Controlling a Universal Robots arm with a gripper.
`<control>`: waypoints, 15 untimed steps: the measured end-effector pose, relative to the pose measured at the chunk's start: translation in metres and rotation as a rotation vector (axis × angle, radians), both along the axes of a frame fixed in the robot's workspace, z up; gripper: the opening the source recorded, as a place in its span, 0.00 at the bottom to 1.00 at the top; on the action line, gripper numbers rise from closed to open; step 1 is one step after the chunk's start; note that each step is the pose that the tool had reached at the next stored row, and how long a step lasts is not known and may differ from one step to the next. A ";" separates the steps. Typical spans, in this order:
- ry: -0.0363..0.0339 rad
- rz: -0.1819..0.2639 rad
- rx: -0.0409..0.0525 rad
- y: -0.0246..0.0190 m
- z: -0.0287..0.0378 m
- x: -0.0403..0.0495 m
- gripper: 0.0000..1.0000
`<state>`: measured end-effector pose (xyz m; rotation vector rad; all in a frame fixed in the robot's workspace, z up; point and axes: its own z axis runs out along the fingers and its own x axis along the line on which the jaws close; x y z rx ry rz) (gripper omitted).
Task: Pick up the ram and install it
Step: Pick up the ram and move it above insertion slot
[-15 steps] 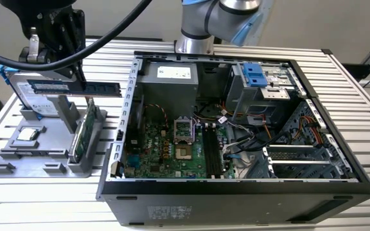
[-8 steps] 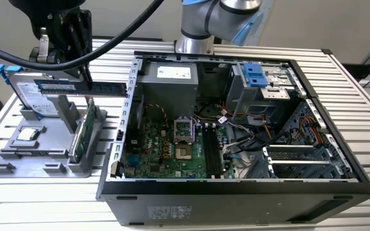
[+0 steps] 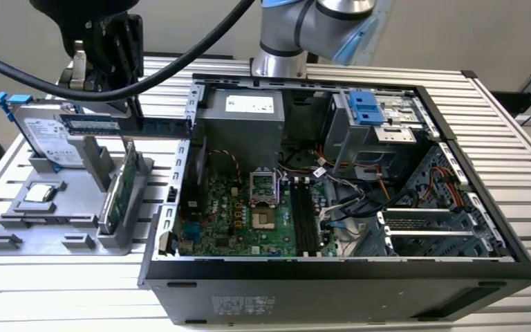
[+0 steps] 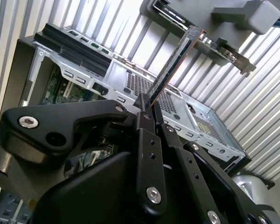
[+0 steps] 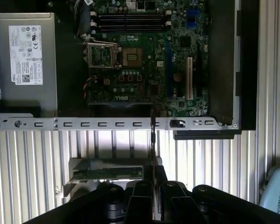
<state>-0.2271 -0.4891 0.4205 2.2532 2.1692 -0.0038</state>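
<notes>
Grip comes first: the gripper (image 3: 137, 111) is clenched on the ram (image 3: 127, 125), its jaws pinching the thin board near the middle, so the stick reaches out on both sides of them. In the second wrist view the ram (image 4: 175, 60) runs straight out from between the jaws, and in the first wrist view it shows edge-on as a thin dark line (image 5: 152, 144). The grey holder tray (image 3: 25, 232) lies below the jaws, with the green card (image 3: 118, 187) and the hard drive (image 3: 49, 138) standing in it. The stick hangs clear above all three.

Ahead of the jaws is the open case (image 3: 339, 273). The stick's far end is level with the case's near wall, and I cannot tell whether they touch. Beyond that wall lies the motherboard (image 5: 144, 70), and the memory slots (image 5: 130, 21) sit at its far side from the jaws.

I judge this to be the carry. With both ends of the stick unsupported, a slow, even carry would suit it, and the far end should ride above the wall rather than scrape it. The stick appears to lie crosswise to the slots, so squaring it to them calls for a wrist turn made in open air
</notes>
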 end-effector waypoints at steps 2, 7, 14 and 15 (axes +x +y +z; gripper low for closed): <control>0.0000 0.000 0.0000 0.0000 0.0000 0.0023 0.00; 0.0000 0.000 0.0000 0.0001 0.0000 0.0079 0.00; 0.0000 0.000 -0.0001 0.0004 0.0000 0.0154 0.00; 0.0000 0.000 0.0000 0.0004 0.0000 0.0166 0.00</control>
